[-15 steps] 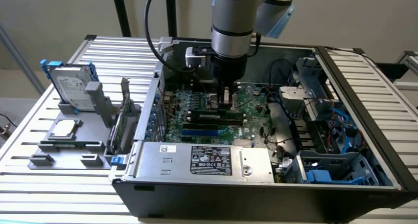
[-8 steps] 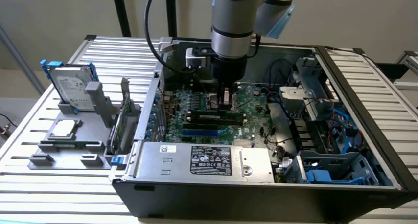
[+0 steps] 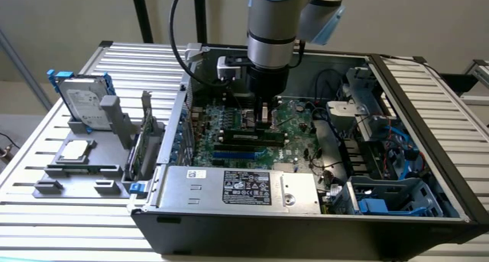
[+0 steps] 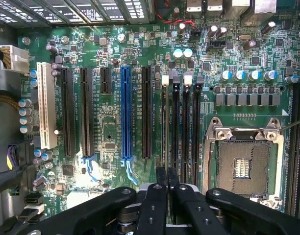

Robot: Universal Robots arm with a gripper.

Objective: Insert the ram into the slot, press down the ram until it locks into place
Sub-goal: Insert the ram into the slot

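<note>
I see gripper (image 4: 167, 177) fingers clenched nearly together, pressing ram (image 4: 164, 132) edge in slot (image 4: 175, 127); blue slot (image 4: 125, 112) beside.

The gripper shows below the arm's body in the exterior view, its fingers reaching down to the memory slots inside the open computer case (image 3: 428, 216). In the wrist view the gripper's linkage covers the near ends of the memory slots (image 4: 175, 127). The printing on the power supply label (image 3: 246, 187) is too small to read.
</note>
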